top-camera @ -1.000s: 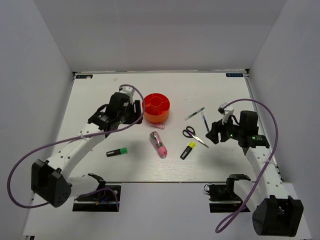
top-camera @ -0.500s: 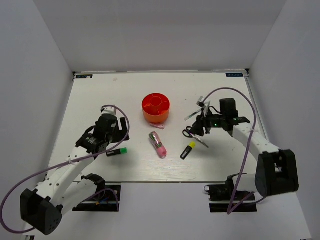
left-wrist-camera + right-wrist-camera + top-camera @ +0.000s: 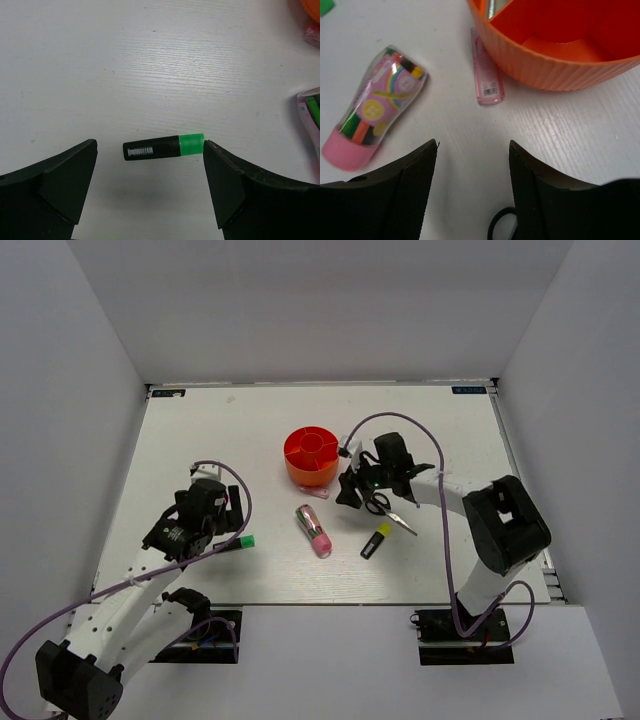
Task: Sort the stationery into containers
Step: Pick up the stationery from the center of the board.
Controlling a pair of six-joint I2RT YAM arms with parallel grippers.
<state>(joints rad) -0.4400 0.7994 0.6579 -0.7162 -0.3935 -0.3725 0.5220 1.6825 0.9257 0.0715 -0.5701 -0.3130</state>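
Note:
The green marker (image 3: 164,146) lies flat between the wide-open fingers of my left gripper (image 3: 149,150), its green cap next to the right finger; the cap (image 3: 246,539) and much of the black body show from the top. My right gripper (image 3: 346,494) is open and empty, low over the table between the orange-red organiser (image 3: 312,456) and the black-handled scissors (image 3: 386,507). A scissors loop (image 3: 502,226) shows between its fingers (image 3: 555,195). The chunky pink-and-green pen (image 3: 315,530) and the yellow highlighter (image 3: 375,540) lie in front of the organiser. The thin clear pen is hidden.
A small flat pink item (image 3: 487,75) lies against the organiser's near wall (image 3: 560,65). The right forearm (image 3: 440,490) stretches across the table right of the organiser. White walls close off the table's back and sides.
My left arm has pulled back from the organiser and come down over the green marker. My right arm has swung left from the table's right side to the scissors by the organiser.

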